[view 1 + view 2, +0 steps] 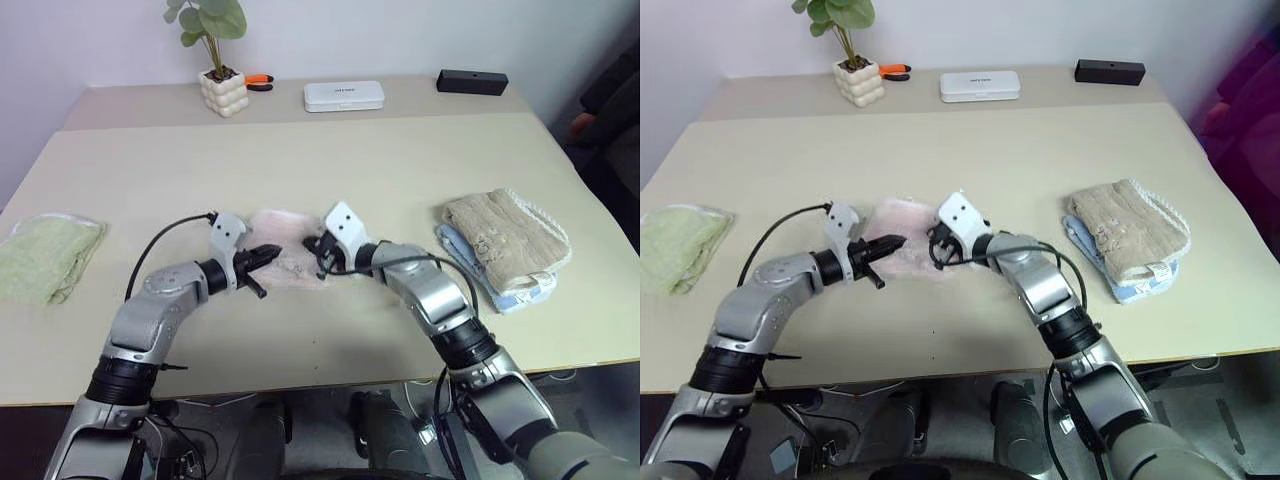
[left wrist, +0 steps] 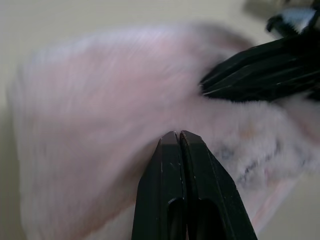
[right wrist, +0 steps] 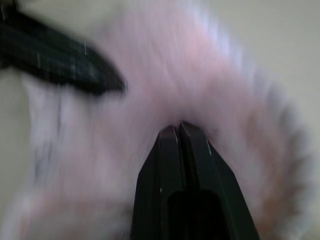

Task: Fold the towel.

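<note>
Lying mid-frame on the worktop (image 1: pixel 400 170), towel (image 1: pixel 285 240) between both arms; left claw (image 1: pixel 268 254) and right claw (image 1: pixel 322 252) closed tight, empty, close together over its middle.

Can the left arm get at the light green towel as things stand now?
Probably yes. The light green towel lies on the table's left side, with bare table between it and the left gripper. But that gripper's fingers are shut at the pink towel.

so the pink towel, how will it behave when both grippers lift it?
Probably floppy: the pink towel lies bunched and soft on the table, so it should sag between the left gripper and right gripper. Likely light. Its fuzzy pile suggests it won't slip easily.
</note>
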Action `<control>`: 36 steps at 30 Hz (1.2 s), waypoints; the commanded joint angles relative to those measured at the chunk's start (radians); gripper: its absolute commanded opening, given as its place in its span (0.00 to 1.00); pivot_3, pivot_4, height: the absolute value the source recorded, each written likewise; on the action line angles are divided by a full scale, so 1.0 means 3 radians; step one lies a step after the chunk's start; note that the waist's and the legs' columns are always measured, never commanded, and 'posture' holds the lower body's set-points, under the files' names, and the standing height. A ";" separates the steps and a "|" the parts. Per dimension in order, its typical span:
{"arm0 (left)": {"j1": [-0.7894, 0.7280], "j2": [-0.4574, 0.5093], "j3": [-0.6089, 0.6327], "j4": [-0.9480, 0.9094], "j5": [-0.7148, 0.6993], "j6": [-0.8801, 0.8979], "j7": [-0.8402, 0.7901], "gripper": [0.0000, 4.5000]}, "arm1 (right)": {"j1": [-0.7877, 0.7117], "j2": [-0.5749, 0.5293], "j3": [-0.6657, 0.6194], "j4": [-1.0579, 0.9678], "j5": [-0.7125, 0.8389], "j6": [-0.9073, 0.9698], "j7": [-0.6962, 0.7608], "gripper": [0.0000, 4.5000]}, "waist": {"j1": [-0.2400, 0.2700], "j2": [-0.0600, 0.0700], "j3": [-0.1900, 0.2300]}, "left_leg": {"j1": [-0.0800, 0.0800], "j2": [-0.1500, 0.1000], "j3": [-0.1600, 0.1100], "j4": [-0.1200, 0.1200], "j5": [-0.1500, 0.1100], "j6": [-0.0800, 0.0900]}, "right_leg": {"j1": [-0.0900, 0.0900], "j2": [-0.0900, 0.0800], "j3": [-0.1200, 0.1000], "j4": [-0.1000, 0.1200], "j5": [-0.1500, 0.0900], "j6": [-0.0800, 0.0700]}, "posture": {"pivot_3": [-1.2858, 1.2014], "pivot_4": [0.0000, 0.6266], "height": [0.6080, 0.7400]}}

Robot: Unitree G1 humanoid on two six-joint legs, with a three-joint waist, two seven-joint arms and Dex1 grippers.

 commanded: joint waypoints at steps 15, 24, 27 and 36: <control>0.0193 0.0043 0.1457 -0.0168 -0.0841 0.0559 0.0486 0.85 | 0.0254 -0.0846 -0.0586 -0.1570 0.0603 0.0148 0.0780 1.00 | -0.0002 0.0000 0.0001 | 0.0005 0.0001 -0.0003 0.0003 0.0000 0.0001 | 0.0007 0.0001 -0.0002 0.0000 -0.0001 0.0001 | 0.52 0.24 0.99; -0.0061 -0.0405 0.1523 0.0005 -0.1521 0.1689 0.0894 0.99 | 0.0583 -0.1104 -0.0418 -0.1907 0.0484 -0.0028 0.0904 1.00 | 0.0010 -0.0004 0.0002 | 0.0005 0.0000 -0.0005 0.0008 0.0000 0.0000 | 0.0011 0.0000 -0.0003 0.0000 -0.0001 0.0002 | 0.52 0.24 0.99; -0.0109 -0.0526 0.1472 -0.0043 -0.1678 0.1866 0.0923 0.99 | 0.0658 -0.1156 -0.0388 -0.1978 0.0443 -0.0065 0.0906 1.00 | 0.0009 -0.0004 0.0002 | 0.0005 0.0000 -0.0005 0.0008 0.0000 0.0000 | 0.0011 0.0000 -0.0003 0.0000 -0.0001 0.0002 | 0.52 0.24 0.99; -0.0038 -0.0966 0.1306 -0.0129 -0.1669 0.1944 0.1247 0.36 | 0.0721 -0.1113 -0.0377 -0.2108 0.0422 -0.0026 0.0787 1.00 | 0.0018 -0.0005 0.0001 | 0.0005 -0.0002 -0.0006 0.0009 0.0000 0.0000 | 0.0014 -0.0002 -0.0003 -0.0002 -0.0001 0.0001 | 0.52 0.24 0.99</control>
